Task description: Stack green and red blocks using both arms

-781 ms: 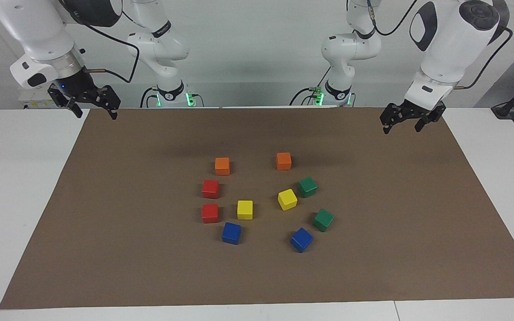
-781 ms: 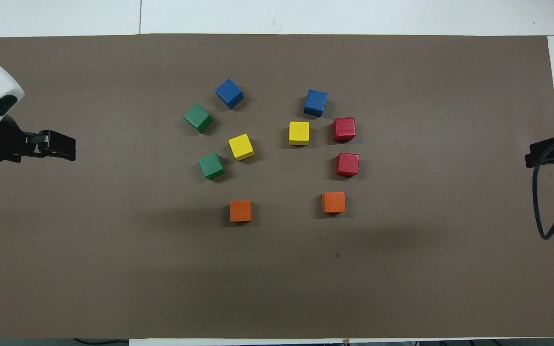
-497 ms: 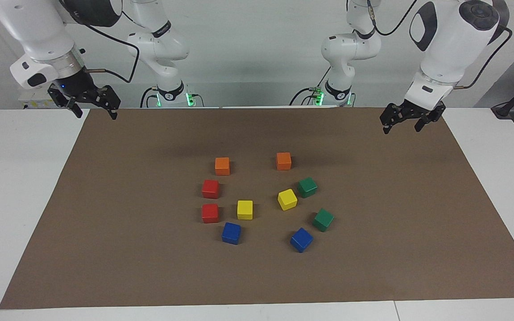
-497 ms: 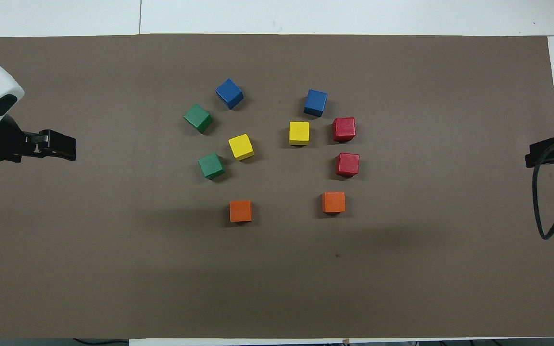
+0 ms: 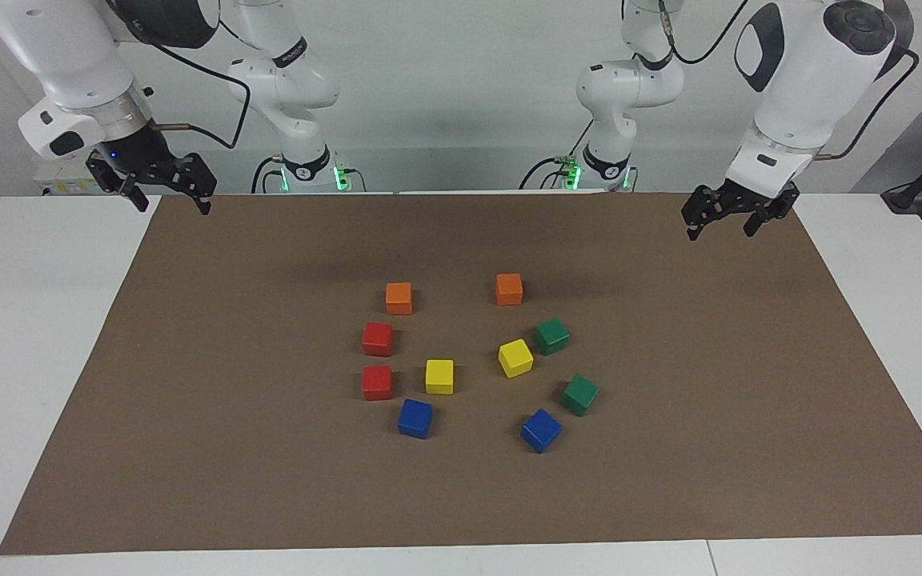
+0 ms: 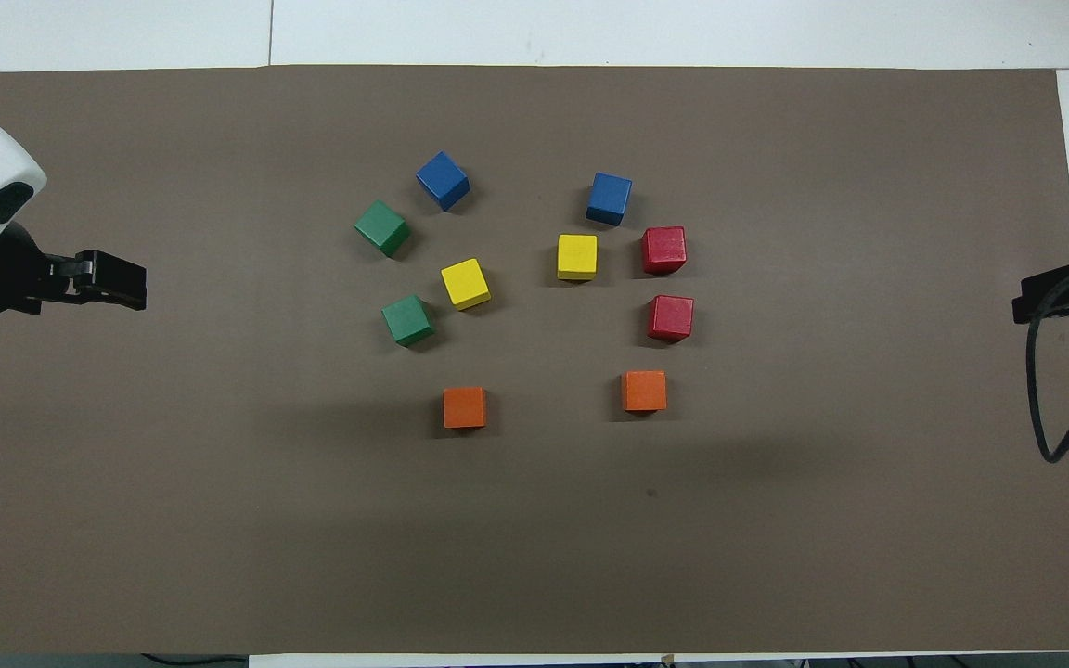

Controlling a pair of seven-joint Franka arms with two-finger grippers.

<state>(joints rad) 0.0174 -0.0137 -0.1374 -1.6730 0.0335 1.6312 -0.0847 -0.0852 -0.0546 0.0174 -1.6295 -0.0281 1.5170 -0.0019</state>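
Both arms parked by the middle of the mat's short sides; blocks untouched, nothing stacked.

Left gripper (image 5: 719, 220) hangs spread and empty over the middle of the mat's edge at the left arm's end; right gripper (image 5: 166, 194) hangs likewise, spread and empty, at the right arm's end. From the yellow blocks (image 5: 439, 376) mid-mat, the two green blocks (image 5: 551, 336) (image 5: 580, 394) lie toward the left arm's end, so the left arm is nearer them; the two red blocks (image 5: 378, 338) (image 5: 377, 382) lie toward the right arm's end. Cubes have no long axis. Against the earlier frames, no change: grippers and blocks sit as before.
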